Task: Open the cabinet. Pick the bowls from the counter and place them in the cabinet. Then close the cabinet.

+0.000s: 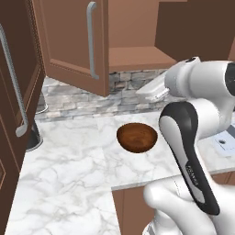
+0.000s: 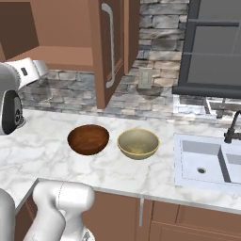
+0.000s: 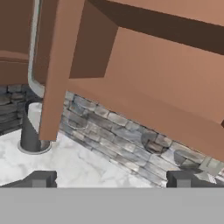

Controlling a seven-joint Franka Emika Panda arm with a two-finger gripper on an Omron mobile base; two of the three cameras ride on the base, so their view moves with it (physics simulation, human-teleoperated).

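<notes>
- From where I sit, the pincer [image 3: 109,178] is released: in the hand view its two dark tips stand far apart with nothing between them, looking at the stone back wall [image 3: 127,131] and the underside of the cabinet [image 3: 166,83].
- Nearest the base on the marble surface [image 2: 56,160] is the dark wooden bowl [image 2: 88,139], upright and mouth up, a little back from the front edge.
- Just beside it, toward the sink [image 2: 207,162], sits the pale bowl [image 2: 138,143]; the two stand close but apart, as far as I can tell.
- The hand [image 1: 153,89] hangs high but well short of the wall, so both bowls lie below it and farther from the base. That is the relation my next move turns on, I judge: the pincer must come down and forward, not back toward me.
- The wooden bowl looks the nearer of the two to the hand, so I would take it first, by the rim.
- Both bowls are round, so I see no long axis to line up with; any rim point serves.
- Farthest off, the cabinet stands open: its left door [image 1: 75,43] and right door [image 2: 113,47] are swung out, and the shelf [image 1: 137,57] looks bare.
</notes>
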